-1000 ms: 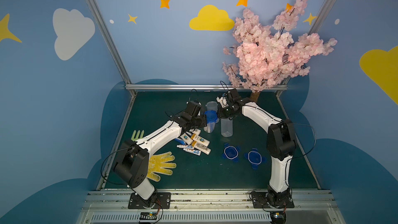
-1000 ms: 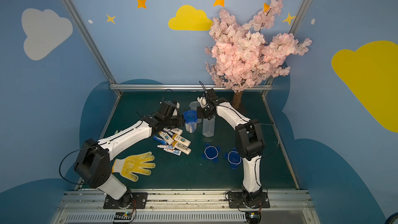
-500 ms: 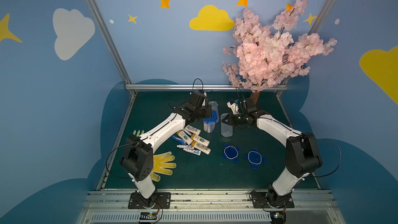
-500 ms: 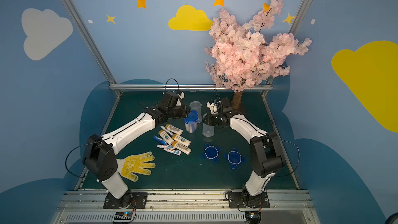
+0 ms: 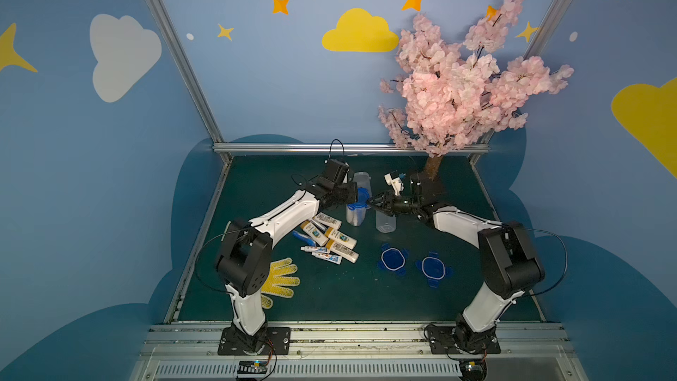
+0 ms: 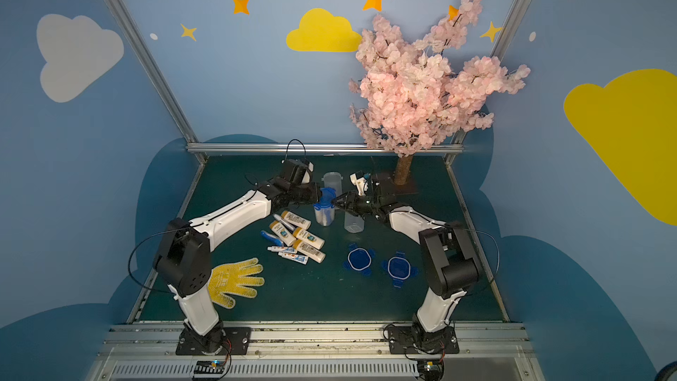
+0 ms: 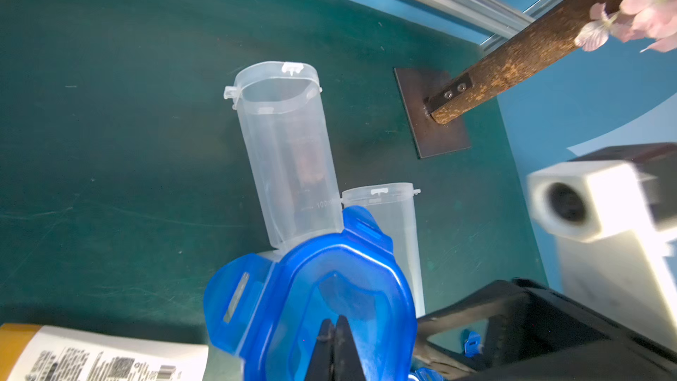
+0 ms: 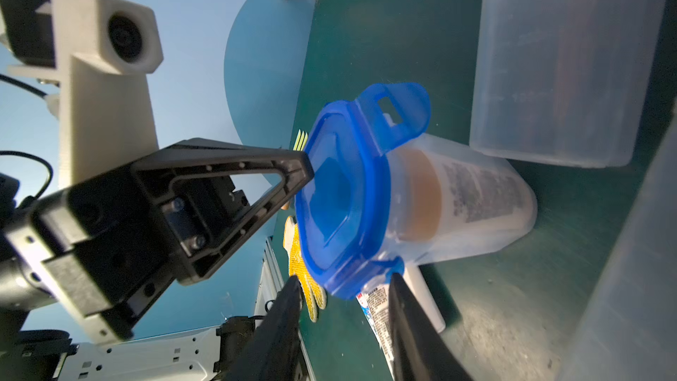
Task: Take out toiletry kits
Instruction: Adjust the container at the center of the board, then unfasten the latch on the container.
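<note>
left gripper point(image 7: 335, 339): jaws together, tips pressed on the top face of the blue lid point(image 8: 329, 196). right gripper point(image 8: 344, 280): jaws apart, one on each side of the lid's rim, facing the left gripper across the lid. the lid sits on a clear jar point(image 8: 487, 214) standing on the green mat point(image 5: 329, 298). one toiletry kit point(image 8: 421, 199) is inside this jar, below the lid and between both grippers. loose toiletry kits point(image 5: 331, 240) lie on the mat on the near side of the left gripper, beside the left arm point(image 5: 282, 214).
</note>
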{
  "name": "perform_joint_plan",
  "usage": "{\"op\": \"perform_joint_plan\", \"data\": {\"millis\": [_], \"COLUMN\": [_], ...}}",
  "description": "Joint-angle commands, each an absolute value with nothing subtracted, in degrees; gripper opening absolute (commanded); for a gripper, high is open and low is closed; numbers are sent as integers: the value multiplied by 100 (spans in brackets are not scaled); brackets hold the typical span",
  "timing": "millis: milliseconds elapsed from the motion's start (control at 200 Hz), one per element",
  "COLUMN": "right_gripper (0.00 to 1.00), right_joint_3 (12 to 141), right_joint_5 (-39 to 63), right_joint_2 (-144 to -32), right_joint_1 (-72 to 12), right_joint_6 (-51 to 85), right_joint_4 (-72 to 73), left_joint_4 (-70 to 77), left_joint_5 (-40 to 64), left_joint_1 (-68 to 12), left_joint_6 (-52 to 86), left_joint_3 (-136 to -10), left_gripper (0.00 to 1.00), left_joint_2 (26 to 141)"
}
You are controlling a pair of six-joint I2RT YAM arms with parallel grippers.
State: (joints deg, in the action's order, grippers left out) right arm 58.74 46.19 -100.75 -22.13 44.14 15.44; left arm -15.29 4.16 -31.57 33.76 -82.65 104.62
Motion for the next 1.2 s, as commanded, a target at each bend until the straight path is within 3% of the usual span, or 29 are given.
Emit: {"op": "perform_joint_plan", "data": {"millis": [0,411,1192], "right_gripper": [40,44,33], "right_joint_3": [5788,5491,4957], "right_joint_5": [4774,5028,5171], "right_joint_2": [-10284,-10582,-10569], "right_joint_1": [-2267,-2276,-2241], "right_joint_6": [4800,5600,6727], "right_joint_4": [2049,3504,5669], "left_joint_4": [-1530,-1433,-949], "left_joint_5": [534,666,494], "left_joint_1": [-3146,-3144,-3457], "left_joint_6": [3481,3623,4190], "left_joint_3": [-8071,-7915,-6399], "left_gripper": [2,2,2], "left_joint_2": [10636,10714,10742]}}
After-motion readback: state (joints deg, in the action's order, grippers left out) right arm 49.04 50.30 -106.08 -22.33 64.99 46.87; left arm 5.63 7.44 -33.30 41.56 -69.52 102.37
